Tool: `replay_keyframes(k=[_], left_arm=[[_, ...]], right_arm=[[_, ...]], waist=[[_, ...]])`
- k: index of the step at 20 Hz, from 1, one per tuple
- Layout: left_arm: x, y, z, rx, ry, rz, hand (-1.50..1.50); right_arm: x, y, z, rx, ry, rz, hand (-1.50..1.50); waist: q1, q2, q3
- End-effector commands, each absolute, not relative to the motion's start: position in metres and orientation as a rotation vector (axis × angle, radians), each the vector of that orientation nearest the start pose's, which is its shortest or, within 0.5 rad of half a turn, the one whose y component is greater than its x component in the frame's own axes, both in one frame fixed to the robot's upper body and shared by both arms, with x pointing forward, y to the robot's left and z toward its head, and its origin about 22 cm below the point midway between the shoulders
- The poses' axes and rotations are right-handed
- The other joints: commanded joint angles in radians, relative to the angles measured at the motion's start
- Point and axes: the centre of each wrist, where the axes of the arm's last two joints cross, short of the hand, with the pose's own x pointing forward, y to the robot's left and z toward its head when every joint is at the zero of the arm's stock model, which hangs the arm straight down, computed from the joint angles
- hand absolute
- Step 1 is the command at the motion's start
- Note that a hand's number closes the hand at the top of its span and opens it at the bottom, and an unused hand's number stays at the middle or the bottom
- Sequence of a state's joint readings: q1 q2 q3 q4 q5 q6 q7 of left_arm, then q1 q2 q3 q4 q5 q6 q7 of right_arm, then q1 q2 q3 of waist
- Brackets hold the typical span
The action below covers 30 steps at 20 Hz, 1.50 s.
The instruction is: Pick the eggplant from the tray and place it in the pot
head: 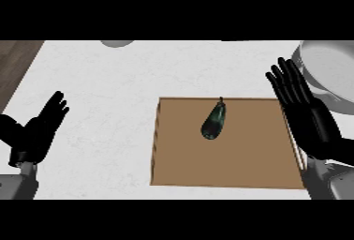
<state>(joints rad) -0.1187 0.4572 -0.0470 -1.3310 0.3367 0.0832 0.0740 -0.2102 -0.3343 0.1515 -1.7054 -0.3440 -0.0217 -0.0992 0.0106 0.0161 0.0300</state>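
Found the eggplant point(214, 122) lying upper-middle on the tray point(180, 159), untouched. Noted right robot hand point(304, 117) open, empty, at the tray's right edge near the pot point(332, 61); left robot hand point(38, 129) likewise, over the bench point(104, 84). Judged the eggplant light, smooth, likely slippery: best grasped across its thick middle.

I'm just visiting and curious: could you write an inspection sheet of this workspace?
Surface: white speckled counter.
Job's things: eggplant lying on brown tray, stem pointing away; grey pot far right, partly cut off.
Clutter: grey rounded object at top edge.
Hands: left hand open, resting at left; right hand open, by the tray's right edge.
Cables: nothing seen.
Surroundings: dark wood strip, upper left.
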Motion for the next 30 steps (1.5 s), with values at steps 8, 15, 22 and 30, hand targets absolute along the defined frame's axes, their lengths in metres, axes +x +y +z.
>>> replay_keyframes(k=[8,15,22,30], left_arm=[[0.311,0.283,0.083,0.072,-1.773,0.001,0.0],[0.314,0.262,0.084,0.071,-1.771,0.023,0.0],[0.314,0.252,0.075,0.098,-1.777,0.039,0.0],[0.297,0.26,0.052,0.097,-1.767,0.046,0.0]], right_arm=[[0.308,-0.371,0.091,-0.203,-1.641,0.405,1.5],[0.314,-0.382,0.018,0.01,-1.84,0.526,-1.5],[0.343,-0.393,0.059,-0.096,-1.657,0.852,-1.5],[0.376,-0.317,0.089,-0.096,-1.507,1.083,-1.5]], waist=[[0.023,0.017,-0.031],[0.014,-0.008,-0.027],[0.005,-0.012,-0.03],[-0.001,-0.015,-0.031]])
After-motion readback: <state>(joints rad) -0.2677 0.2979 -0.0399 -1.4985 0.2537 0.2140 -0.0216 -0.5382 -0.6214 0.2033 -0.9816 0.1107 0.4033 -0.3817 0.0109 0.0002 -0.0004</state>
